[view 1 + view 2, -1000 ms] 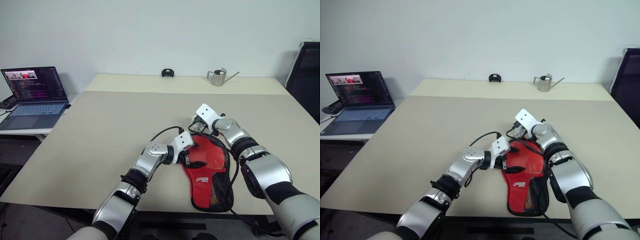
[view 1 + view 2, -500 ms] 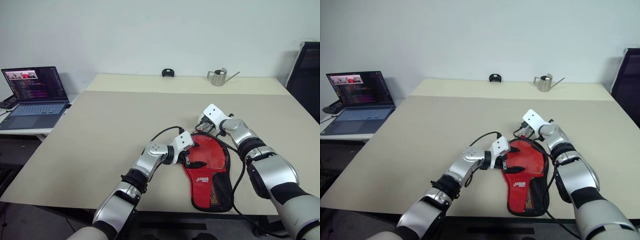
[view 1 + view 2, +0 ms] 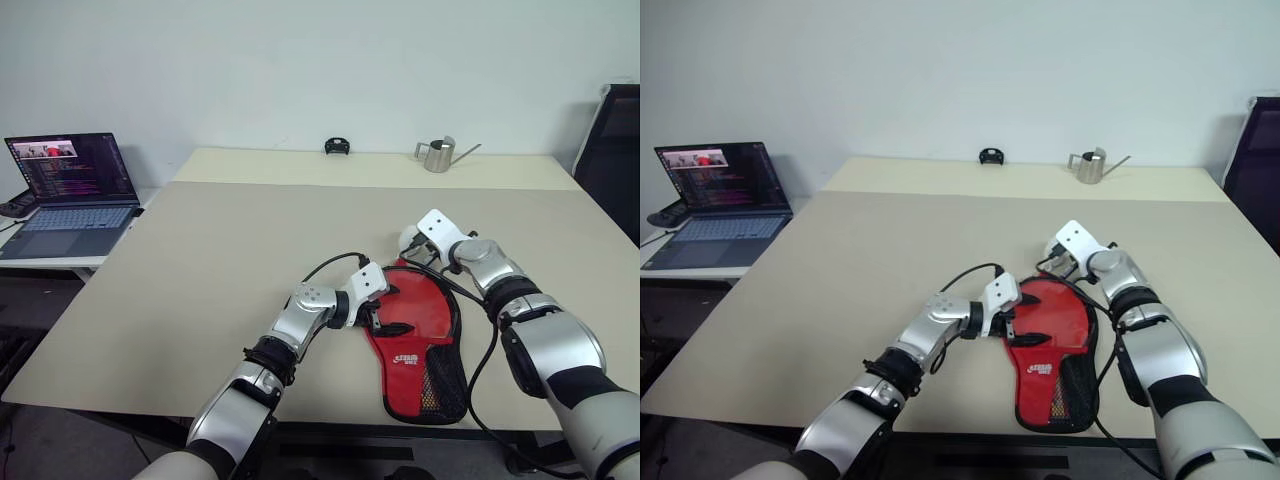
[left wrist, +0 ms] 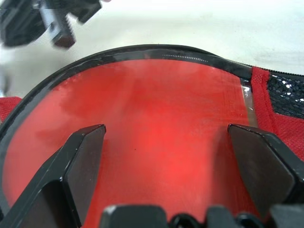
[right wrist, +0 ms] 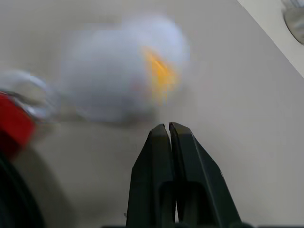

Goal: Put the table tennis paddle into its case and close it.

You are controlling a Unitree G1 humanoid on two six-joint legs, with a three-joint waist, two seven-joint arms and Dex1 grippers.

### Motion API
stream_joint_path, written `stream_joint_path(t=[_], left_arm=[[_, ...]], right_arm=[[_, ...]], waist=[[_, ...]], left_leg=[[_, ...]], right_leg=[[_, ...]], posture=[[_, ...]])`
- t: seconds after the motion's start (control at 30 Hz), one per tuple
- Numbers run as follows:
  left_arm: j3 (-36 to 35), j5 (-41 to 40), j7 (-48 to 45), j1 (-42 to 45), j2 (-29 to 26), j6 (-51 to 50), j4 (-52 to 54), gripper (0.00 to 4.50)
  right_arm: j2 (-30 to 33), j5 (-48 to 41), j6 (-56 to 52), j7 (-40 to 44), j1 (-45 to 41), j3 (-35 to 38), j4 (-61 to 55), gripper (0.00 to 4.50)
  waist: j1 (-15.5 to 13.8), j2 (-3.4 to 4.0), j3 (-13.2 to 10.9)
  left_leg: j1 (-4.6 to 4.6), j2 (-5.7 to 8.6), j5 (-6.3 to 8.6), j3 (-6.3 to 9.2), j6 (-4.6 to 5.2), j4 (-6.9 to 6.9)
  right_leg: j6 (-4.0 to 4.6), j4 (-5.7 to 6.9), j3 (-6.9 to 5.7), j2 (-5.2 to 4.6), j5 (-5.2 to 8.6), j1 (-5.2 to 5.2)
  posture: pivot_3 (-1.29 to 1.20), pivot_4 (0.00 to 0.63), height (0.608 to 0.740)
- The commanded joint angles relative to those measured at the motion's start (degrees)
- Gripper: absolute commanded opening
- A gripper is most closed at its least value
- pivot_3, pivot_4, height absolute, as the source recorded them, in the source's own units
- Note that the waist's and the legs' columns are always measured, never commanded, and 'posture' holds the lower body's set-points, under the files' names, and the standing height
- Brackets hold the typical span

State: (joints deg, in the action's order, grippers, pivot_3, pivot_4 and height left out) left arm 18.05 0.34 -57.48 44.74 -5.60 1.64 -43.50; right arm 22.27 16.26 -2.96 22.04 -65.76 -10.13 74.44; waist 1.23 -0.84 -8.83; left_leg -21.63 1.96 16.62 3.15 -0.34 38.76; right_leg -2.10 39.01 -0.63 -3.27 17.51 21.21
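The case [image 3: 418, 340] lies red side up on the beige desk [image 3: 220, 260], lower right of centre in the head view, its black mesh pocket toward the bottom edge and a white logo just above it. The left pincer [image 4: 166, 156] hovers over the round red part from the left, fingers [image 4: 83, 156] spread wide — nothing between them. The right pincer [image 5: 169, 130] sits at the case's upper right rim, fingers pressed tight together, holding nothing that I can make out. The table tennis paddle itself can't be picked out. Far back — a metal watering can [image 3: 437, 155]; a laptop [image 3: 65, 190] glows at upper left.
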Motion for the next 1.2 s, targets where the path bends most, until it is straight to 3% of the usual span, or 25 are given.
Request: stream_joint_path(t=[0.03, 0.3, 0.33, 0.4, 0.77, 0.87, 1.2], left_arm=[[2.9, 3.7, 0.1, -2.2, 0.3, -1.3, -5.7, 4.5], [2.9, 3.8, -0.2, -1.5, 0.7, -0.6, -7.1, 4.5], [2.9, 3.8, -0.2, -1.5, 0.8, -0.6, -7.1, 4.5], [2.9, 3.8, -0.2, -1.4, 0.8, -0.5, -7.3, 4.5], [2.5, 3.7, -0.2, -1.6, 0.3, -0.7, -6.7, 4.5], [2.4, 3.6, -0.2, -1.6, 0.2, -0.8, -6.5, 4.5], [2.3, 3.6, 0.3, -2.3, 0.0, -1.4, -5.1, 4.5]], right_arm=[[1.9, -0.6, 0.2, -0.9, -0.7, 1.3, -2.4, 0.02], [1.4, -5.9, -2.2, 0.5, -0.8, 5.9, -3.7, 0.02], [0.8, -7.3, -2.9, 0.9, -1.0, 7.2, -4.1, 0.19], [0.0, -9.0, -4.1, 1.5, -1.3, 8.7, -4.7, 0.61], [-7.0, -19.4, -16.0, 10.1, -3.8, 15.4, -9.1, 4.33], [-8.1, -20.9, -17.3, 9.5, -4.5, 16.6, -8.7, 4.45], [-11.4, -14.2, -8.7, 4.7, -4.2, 11.0, -3.6, 4.45]], waist=[[0.0, 0.0, 0.0], [0.0, 0.0, 0.0], [0.0, 0.0, 0.0], [0.0, 0.0, 0.0], [-0.1, 0.01, 0.0], [-0.2, 0.01, 0.0], [-0.2, 0.01, 0.0]], left_leg=[[0.0, 0.0, 0.0, 0.0, 0.0, 0.0], [-0.02, 0.0, 0.0, 0.0, 0.01, -0.01], [-0.02, 0.0, 0.0, 0.0, 0.0, -0.01], [-0.01, 0.0, 0.0, 0.0, 0.0, -0.01], [-0.02, 0.01, 0.01, 0.03, 0.01, -0.02], [-0.04, 0.02, 0.01, 0.06, 0.01, -0.02], [-0.04, 0.03, 0.01, 0.05, 0.01, -0.04]], right_leg=[[0.0, -0.01, 0.0, 0.0, 0.0, 0.0], [0.0, -0.03, 0.0, -0.01, 0.0, -0.01], [0.0, -0.03, 0.0, -0.01, 0.0, -0.01], [0.0, -0.03, 0.0, -0.01, 0.0, -0.02], [0.0, -0.03, -0.01, -0.04, 0.0, 0.0], [0.0, -0.04, -0.03, -0.05, 0.0, 0.0], [0.0, -0.04, -0.01, -0.05, 0.0, 0.05]], posture=[[0.0, 0.15, 0.74], [0.0, 0.15, 0.74], [0.0, 0.15, 0.74], [0.0, 0.15, 0.74], [0.0, 0.15, 0.74], [0.0, 0.15, 0.74], [0.0, 0.15, 0.74]])
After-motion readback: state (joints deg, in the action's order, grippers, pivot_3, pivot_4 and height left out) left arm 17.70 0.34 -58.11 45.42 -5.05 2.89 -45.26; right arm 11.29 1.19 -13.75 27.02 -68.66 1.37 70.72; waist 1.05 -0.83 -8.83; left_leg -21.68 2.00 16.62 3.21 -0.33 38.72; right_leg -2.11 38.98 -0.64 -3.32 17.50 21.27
